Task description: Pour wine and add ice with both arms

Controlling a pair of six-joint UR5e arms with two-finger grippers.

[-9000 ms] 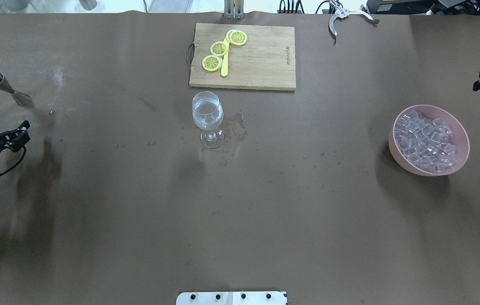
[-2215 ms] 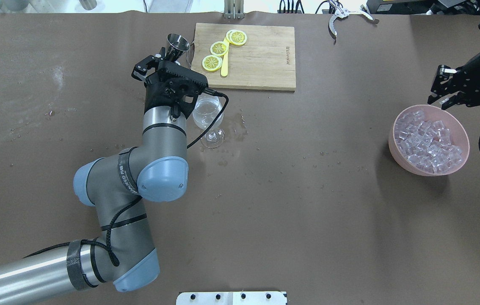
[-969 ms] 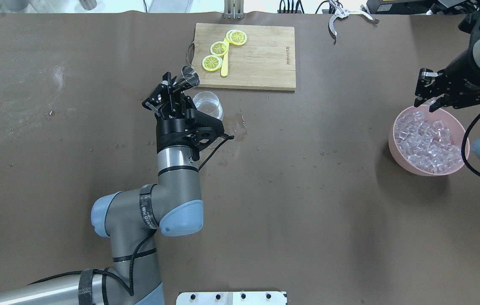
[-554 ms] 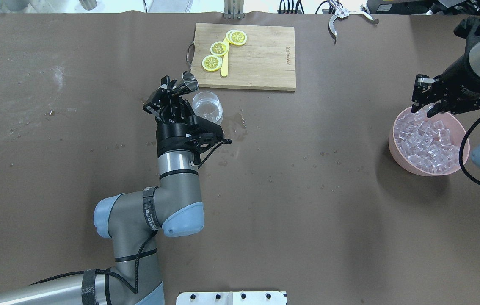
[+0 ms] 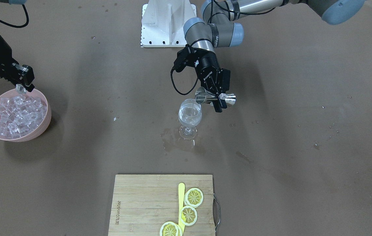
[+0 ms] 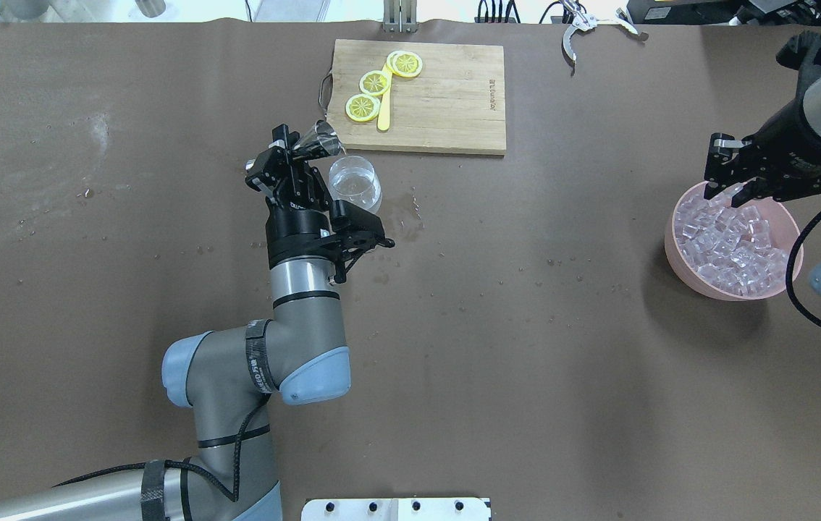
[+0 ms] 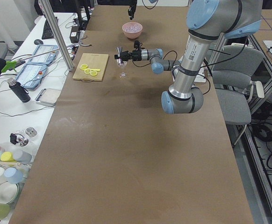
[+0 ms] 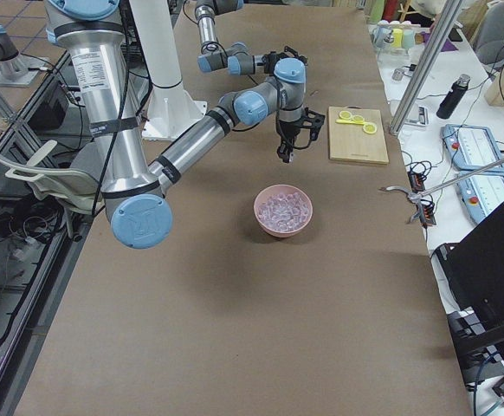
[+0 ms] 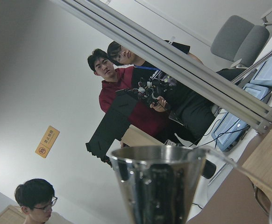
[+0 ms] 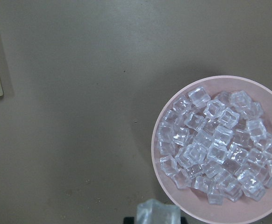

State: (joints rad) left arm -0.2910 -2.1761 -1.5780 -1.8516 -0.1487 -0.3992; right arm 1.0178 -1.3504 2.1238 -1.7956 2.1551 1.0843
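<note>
My left gripper (image 6: 300, 150) is shut on a steel jigger (image 6: 318, 140) and holds it tipped on its side, mouth at the rim of the wine glass (image 6: 355, 185). In the front view the jigger (image 5: 209, 97) lies level above the glass (image 5: 190, 115), which holds clear wine (image 5: 190, 113). My right gripper (image 6: 727, 189) hangs over the far rim of the pink bowl (image 6: 673, 250) of ice cubes (image 6: 733, 242) and is shut on one cube (image 10: 158, 214), which also shows in the front view (image 5: 19, 88).
A wooden cutting board (image 6: 447, 101) with lemon slices (image 6: 374, 82) and a yellow knife lies just beyond the glass. Metal tongs (image 6: 574, 32) lie at the far edge. Wet patches and droplets (image 6: 407, 217) surround the glass foot.
My left gripper has risen and moved across to the glass and tipped the jigger over the glass. My right gripper has moved across to the bowl and now holds a cube.
</note>
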